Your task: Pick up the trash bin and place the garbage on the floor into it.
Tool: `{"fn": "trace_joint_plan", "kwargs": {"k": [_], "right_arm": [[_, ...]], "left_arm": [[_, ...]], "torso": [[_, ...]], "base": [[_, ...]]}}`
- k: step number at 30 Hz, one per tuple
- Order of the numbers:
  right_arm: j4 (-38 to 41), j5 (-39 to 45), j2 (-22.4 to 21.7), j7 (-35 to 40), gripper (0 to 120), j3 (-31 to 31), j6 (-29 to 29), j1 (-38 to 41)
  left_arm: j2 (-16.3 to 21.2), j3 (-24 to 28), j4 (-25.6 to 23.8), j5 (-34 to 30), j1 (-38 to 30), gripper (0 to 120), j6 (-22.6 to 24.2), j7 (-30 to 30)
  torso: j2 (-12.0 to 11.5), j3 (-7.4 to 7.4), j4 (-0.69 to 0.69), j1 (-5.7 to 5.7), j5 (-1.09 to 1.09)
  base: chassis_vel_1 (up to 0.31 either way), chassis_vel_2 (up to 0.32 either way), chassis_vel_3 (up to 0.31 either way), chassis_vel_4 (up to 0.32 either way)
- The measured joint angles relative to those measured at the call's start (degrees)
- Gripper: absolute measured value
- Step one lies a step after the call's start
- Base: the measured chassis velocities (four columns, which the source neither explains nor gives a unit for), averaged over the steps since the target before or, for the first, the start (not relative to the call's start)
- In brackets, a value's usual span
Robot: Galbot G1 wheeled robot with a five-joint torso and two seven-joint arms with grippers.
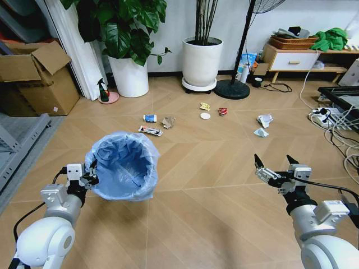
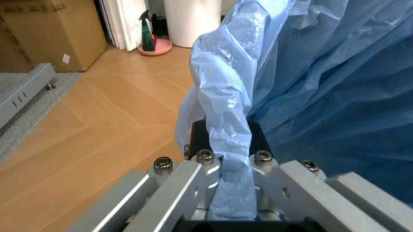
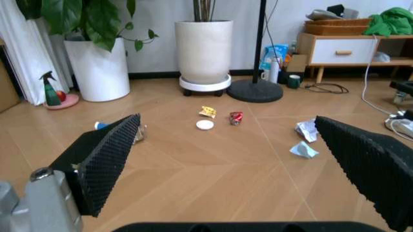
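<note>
Two grippers are raised over the floor point(image 1: 185, 185): the left gripper point(image 1: 90, 175) has its fingers clenched on the rim of the trash bin point(image 1: 124, 165), pinching a fold of the blue bag liner point(image 2: 226, 145) between them, so the bin hangs at the fingertips and clear of the boards. The right gripper point(image 1: 276, 168) hovers with its fingers spread wide and nothing between them. Beyond those open fingers the garbage lies scattered and untouched: two crumpled white tissues point(image 3: 306, 137) closest, on the side away from the bin, then a white lid point(image 3: 204, 124), a red wrapper point(image 3: 236, 118) and a yellow wrapper point(image 3: 207, 112) farther out, with brown paper point(image 1: 168, 121) and a blue-white wrapper and a white, red and black wrapper ahead of the bin. By my judgement the bin is picked up and collecting has yet to start; the next move calls for lowering the free fingers around a piece, likely a tissue. No writing on the wrappers is readable.
</note>
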Motion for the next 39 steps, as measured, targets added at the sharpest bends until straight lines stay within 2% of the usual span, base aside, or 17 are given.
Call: {"fn": "trace_joint_plan", "kwargs": {"k": [39], "right_arm": [[0.25,-1.4,0.33,-0.46,100,-0.58,0.3,-0.45]], "left_arm": [[-0.22,0.27,-1.36,1.21,1.11,0,-0.62,0.8]], "torso": [[0.0,0.0,0.01,-0.01,0.01]], "base": [[-0.063,0.168,0.063,-0.17]]}}
